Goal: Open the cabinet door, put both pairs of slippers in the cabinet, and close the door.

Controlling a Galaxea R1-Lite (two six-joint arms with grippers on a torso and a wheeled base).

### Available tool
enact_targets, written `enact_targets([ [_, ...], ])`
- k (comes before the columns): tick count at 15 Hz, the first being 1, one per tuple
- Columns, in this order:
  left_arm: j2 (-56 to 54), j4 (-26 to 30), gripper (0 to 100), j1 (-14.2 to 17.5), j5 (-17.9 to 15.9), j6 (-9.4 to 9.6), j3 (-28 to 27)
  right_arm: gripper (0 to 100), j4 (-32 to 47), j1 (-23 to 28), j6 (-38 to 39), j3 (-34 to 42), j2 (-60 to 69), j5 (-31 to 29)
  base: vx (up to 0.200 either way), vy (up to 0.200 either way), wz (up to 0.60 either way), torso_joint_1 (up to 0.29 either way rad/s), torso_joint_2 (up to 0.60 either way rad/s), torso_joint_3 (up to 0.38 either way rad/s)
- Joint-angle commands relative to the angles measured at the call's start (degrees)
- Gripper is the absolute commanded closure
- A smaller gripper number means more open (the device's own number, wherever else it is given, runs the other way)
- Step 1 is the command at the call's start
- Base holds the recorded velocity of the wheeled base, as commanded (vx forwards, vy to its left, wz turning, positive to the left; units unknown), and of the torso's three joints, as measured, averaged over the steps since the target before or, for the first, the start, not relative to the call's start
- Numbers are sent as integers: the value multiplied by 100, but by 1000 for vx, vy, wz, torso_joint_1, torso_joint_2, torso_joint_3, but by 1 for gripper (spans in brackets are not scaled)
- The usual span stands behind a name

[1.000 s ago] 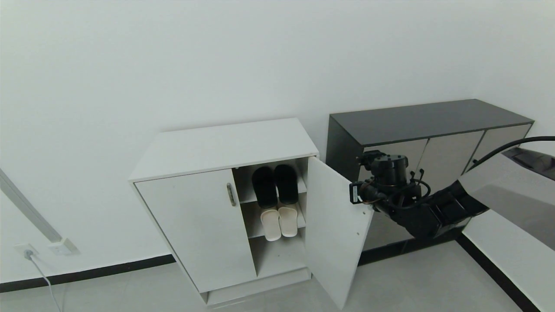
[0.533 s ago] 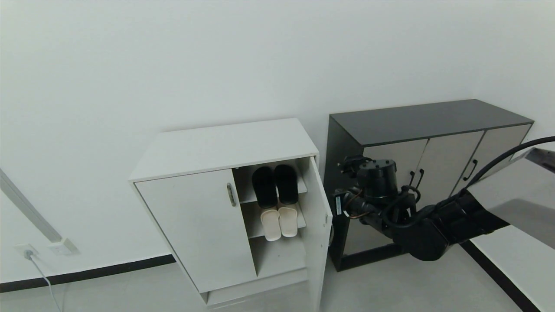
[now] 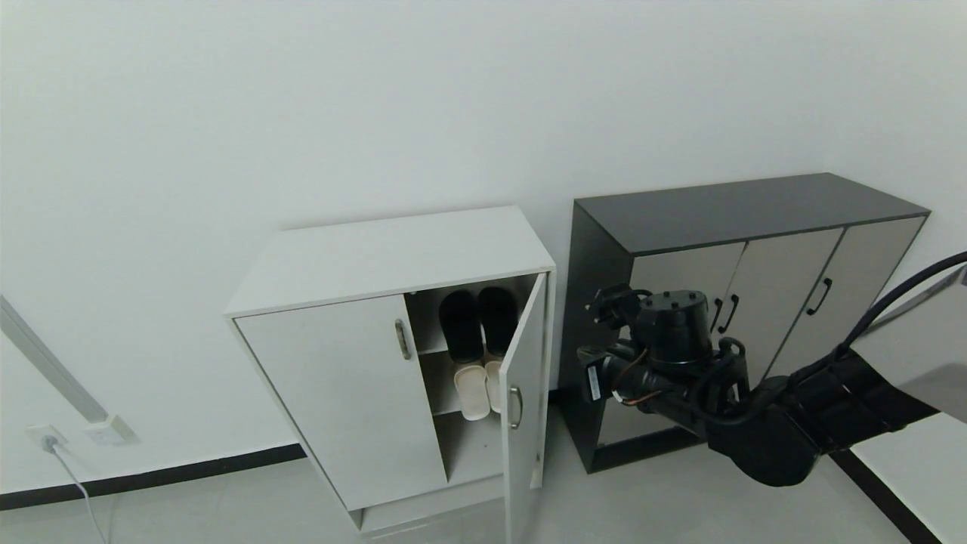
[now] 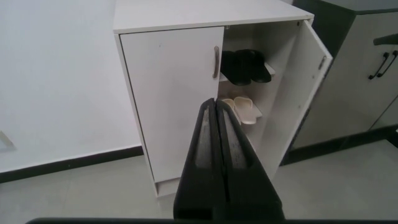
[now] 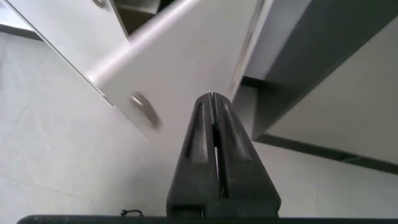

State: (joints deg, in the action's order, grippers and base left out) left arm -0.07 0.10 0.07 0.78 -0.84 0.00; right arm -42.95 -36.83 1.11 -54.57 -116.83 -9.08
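Note:
The white cabinet [image 3: 393, 257] stands against the wall, its left door shut and its right door [image 3: 525, 378] standing about half open. Black slippers [image 3: 478, 321] lie on the upper shelf, white slippers [image 3: 472, 389] on the shelf below, partly hidden by the door. My right arm [image 3: 672, 340] is just right of the door's outer face. The right gripper [image 5: 214, 102] is shut and empty, close to the door's face [image 5: 186, 56] near its handle [image 5: 144, 111]. My left gripper [image 4: 216, 104] is shut and empty, well back from the cabinet front [image 4: 174, 93].
A dark cabinet [image 3: 740, 211] with grey doors stands right beside the white one. A wall socket with a cable [image 3: 45, 440] is low on the left wall. Open floor [image 3: 642, 506] lies in front of both cabinets.
The right door has swung from wide open to about half open. My right arm has followed it leftward, now with a gap between it and the door's outer face.

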Motion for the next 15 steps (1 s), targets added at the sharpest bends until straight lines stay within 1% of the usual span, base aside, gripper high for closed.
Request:
enact_targets([
  [1, 7, -1, 100, 1, 1, -4, 0, 100, -12, 0, -23, 51, 38, -6, 0, 0, 0, 0, 0, 0],
  [3, 7, -1, 100, 1, 10, -4, 0, 100, -12, 0, -32, 51, 38, -6, 0, 0, 0, 0, 0, 0],
  [7, 7, -1, 100, 1, 1, -4, 0, 100, -21, -9, -23, 86, 29, 3, 0, 0, 600, 4, 2, 2],
  [8, 7, -1, 100, 1, 1, -4, 0, 100, -29, -9, -23, 122, 56, 100, 0, 0, 0, 0, 0, 0],
  [10, 7, -1, 100, 1, 10, -21, 0, 100, -355, -9, -23, 306, 108, 293, 0, 0, 0, 0, 0, 0],
  [12, 7, -1, 100, 1, 10, -21, 0, 100, -530, -9, -41, 420, 91, 284, 0, 0, 0, 0, 0, 0],
  [15, 7, -1, 100, 1, 10, -21, 0, 100, -557, -9, -32, 605, 143, 293, 0, 0, 0, 0, 0, 0],
])
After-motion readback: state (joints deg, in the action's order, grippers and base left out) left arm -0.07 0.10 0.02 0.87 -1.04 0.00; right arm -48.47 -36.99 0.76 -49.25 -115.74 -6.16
